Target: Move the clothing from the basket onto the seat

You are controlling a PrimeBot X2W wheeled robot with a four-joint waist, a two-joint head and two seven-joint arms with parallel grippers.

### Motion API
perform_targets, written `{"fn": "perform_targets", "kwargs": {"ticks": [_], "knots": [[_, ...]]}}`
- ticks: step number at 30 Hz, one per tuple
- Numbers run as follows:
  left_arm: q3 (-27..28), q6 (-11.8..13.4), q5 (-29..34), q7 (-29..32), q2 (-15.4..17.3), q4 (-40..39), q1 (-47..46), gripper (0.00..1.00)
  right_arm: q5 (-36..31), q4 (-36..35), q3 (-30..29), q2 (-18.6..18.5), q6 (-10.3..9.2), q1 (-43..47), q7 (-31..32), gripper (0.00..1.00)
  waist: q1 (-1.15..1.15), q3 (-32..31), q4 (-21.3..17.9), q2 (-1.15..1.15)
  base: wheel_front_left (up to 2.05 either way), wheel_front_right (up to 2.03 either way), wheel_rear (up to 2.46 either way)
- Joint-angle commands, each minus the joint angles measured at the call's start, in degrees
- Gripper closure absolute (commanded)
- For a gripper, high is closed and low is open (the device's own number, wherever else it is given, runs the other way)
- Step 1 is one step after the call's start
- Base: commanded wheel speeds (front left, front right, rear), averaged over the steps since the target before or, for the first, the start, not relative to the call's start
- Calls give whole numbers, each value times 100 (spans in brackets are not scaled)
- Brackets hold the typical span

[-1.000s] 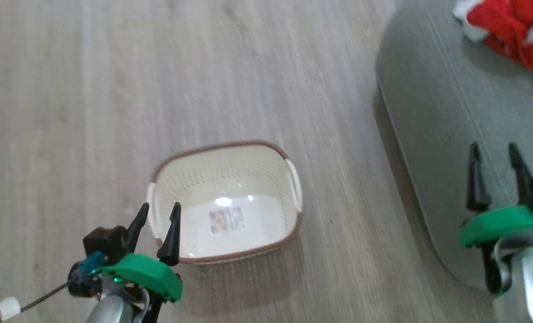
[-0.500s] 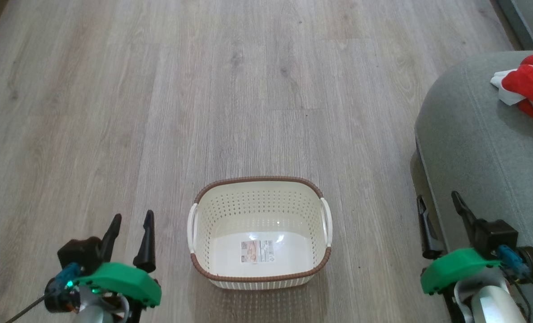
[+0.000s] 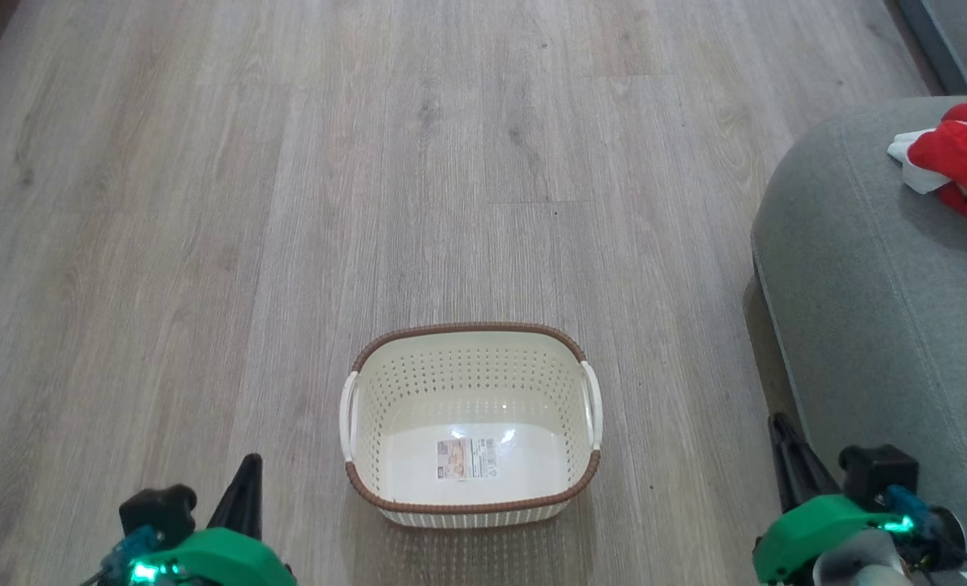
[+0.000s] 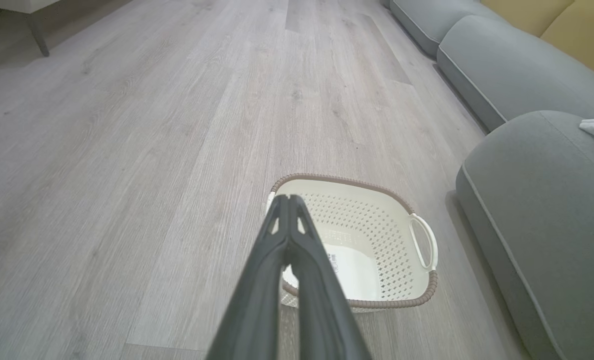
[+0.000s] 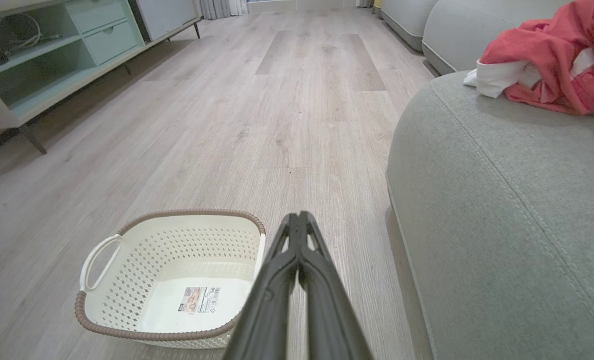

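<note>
Clothing: red, white-trimmed heap lying on the seat.
Basket: on the floor beside the seat, label sticker inside.
Left end effector: pressed together, left of basket.
Right end effector: pressed together, between basket and seat.

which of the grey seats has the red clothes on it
The rounded seat right beside the basket: the red clothing lies on its top. The longer grey seats farther back show none.
</note>
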Motion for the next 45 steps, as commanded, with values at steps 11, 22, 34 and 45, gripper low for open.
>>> {"fn": "perform_targets", "kwargs": {"ticks": [11,22,34,45], "knots": [[105,-22,-704,162,3,-303,-294,100,834,-293,-43,-27,0,-253,169,100,1,3,-5,0,0,0,0],[171,-38,-1368,337,-1,-404,-320,100,1618,-386,-61,-30,0,-275,346,100,1,5,-9,0,0,0,0],[254,-56,-2153,550,-5,-518,-357,100,2544,-486,-91,-33,-1,-309,564,100,1,7,-13,0,0,0,0],[326,-72,-2815,731,-8,-614,-388,100,3326,-570,-118,-36,-1,-339,748,100,1,8,-17,0,0,0,0]]}}
